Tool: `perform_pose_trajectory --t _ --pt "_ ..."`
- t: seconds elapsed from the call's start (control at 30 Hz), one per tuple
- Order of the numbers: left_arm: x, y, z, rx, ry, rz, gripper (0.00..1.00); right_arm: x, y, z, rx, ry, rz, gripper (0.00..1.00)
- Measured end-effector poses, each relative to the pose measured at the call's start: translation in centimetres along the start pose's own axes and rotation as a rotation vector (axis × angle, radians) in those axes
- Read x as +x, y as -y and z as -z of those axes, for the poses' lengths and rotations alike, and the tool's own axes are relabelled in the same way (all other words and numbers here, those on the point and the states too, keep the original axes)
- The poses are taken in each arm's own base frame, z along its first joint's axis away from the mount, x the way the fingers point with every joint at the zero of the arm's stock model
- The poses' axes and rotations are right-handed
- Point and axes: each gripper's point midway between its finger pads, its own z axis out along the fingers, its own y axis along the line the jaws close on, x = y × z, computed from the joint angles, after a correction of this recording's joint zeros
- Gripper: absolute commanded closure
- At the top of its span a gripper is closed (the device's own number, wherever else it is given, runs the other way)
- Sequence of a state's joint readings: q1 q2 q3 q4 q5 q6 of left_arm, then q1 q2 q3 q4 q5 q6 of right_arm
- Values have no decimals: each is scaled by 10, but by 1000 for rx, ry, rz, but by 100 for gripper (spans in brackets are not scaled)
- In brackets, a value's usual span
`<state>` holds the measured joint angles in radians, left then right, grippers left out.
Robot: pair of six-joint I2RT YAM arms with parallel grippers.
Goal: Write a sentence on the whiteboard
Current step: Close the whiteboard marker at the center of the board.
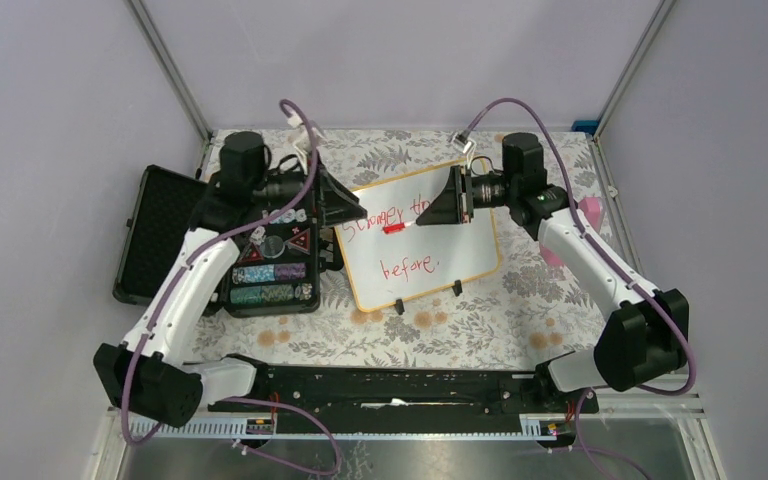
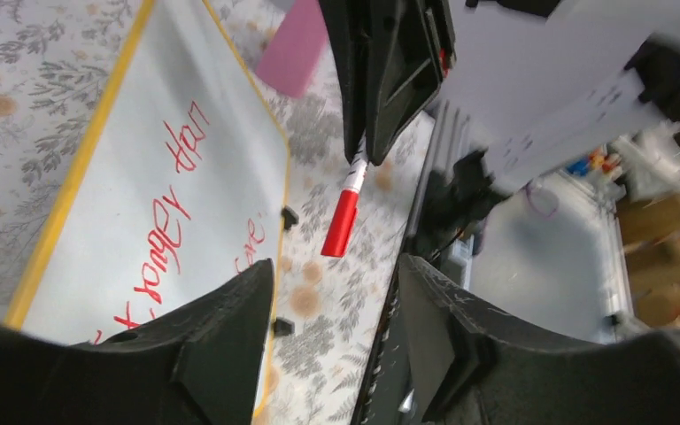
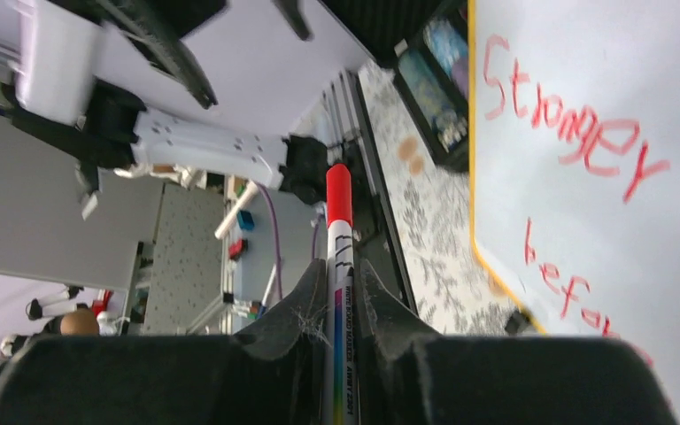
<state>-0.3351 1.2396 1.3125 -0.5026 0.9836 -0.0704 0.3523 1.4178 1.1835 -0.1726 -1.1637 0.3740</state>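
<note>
Worktop: covered by a floral cloth, with both arms mounted at its near edge.

Whiteboard: lies flat at the middle of the worktop, towards the far edge and turned slightly askew. Its left edge is just beside the open black case, which sits at the worktop's left edge. The board carries red handwriting in two lines, reading approximately "Stronger than / before." and ending in a full stop.

Right hand: pressed together on the marker, pinching the barrel. The marker points left, above the board's far left part.

Left hand: fingers spread with nothing between them, facing the marker's end from the board's left edge.

Cap: red, and seated on the marker tip.

Assessment: the writing looks finished and the pen is capped, so the step in hand is closing out, not writing. The next move calls for closing the left hand on the marker's capped end. Both hands should be kept off the fresh ink to avoid smearing it.
</note>
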Motion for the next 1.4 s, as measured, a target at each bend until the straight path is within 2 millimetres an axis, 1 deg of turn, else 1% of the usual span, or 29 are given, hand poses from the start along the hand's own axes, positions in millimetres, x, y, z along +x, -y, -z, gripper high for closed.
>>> perform_pose_trajectory --t 0.07,0.1,0.13,0.23,0.27,0.33,0.5,0.57,0.67,0.77,0.93,1.0,1.1,1.4 --pt "-12 -6 8 31 102 98 38 -19 -9 1 -25 53 20 100" --pt "-14 -8 8 56 136 145 37 -24 -14 1 -37 68 28 100" --pt "-14 -8 7 89 162 197 36 -30 -19 1 -49 87 36 100" --pt "-3 -4 1 172 183 355 36 -43 -30 2 -81 126 53 100" --pt "0 -1 1 193 185 390 36 -46 -33 2 -90 137 57 100" --pt "-2 4 2 221 191 422 36 -49 -38 3 -107 152 58 100" --pt "-17 21 9 274 227 420 39 -51 -45 3 -145 175 36 100" --pt "-19 28 11 294 233 412 40 -51 -48 3 -154 179 34 100" --pt "-18 33 11 309 230 415 41 -51 -54 1 -173 178 35 100" --pt "-17 36 9 319 224 418 43 -49 -60 -2 -196 168 40 100" --pt "-16 39 8 326 218 426 54 -43 -71 -6 -230 140 53 100" --pt "-16 40 7 330 216 424 58 -42 -72 -7 -235 135 52 100" --pt "-16 42 6 335 212 423 59 -40 -73 -9 -239 130 53 100" --pt "-13 46 2 349 197 421 71 -35 -72 -13 -235 112 51 100"
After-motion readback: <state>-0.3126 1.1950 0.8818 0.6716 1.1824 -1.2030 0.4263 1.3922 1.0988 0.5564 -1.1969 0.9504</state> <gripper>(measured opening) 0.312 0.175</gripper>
